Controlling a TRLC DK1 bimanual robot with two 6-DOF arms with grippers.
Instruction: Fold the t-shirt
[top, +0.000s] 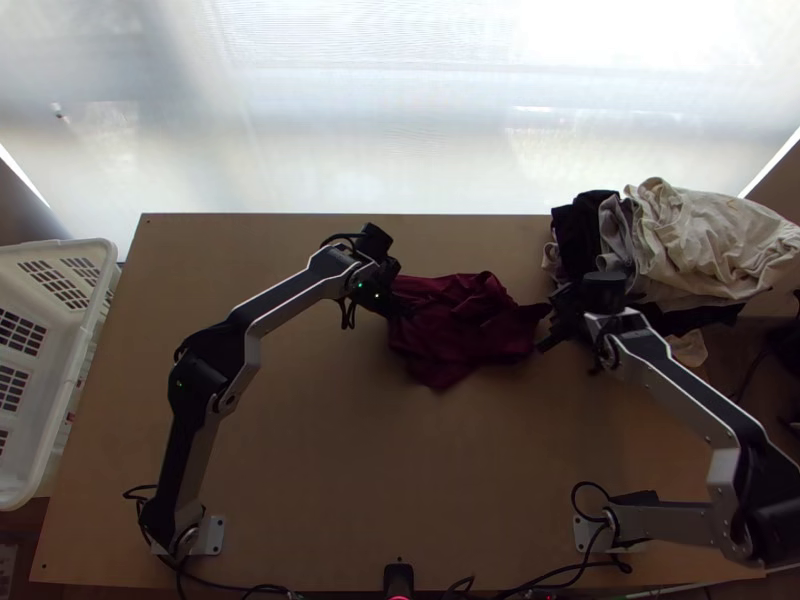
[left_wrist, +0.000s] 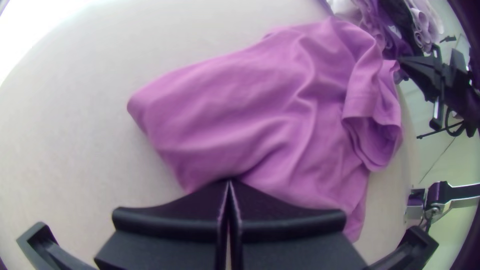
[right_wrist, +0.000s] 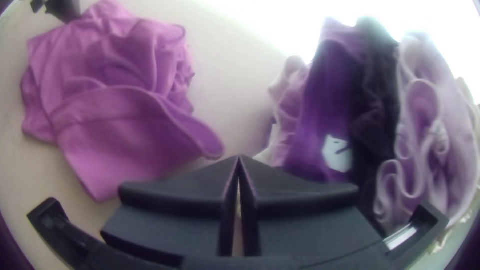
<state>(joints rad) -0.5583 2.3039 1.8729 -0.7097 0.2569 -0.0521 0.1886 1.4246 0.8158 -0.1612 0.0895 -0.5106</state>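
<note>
The dark red t-shirt lies bunched on the table, pink-purple in the wrist views. At its left edge is my left gripper; in the left wrist view the fingers of this gripper are together, with creases running from the cloth at their tips. My right gripper stands by the shirt's right corner. Its fingers are pressed together in the right wrist view, beside a loose corner of the shirt and with no cloth visible between them. Part of the shirt's left edge is hidden under the left gripper.
A heap of cream, grey and black clothes lies at the table's back right, just behind the right gripper. A white basket stands off the left edge. Bare wood stretches in front of the shirt.
</note>
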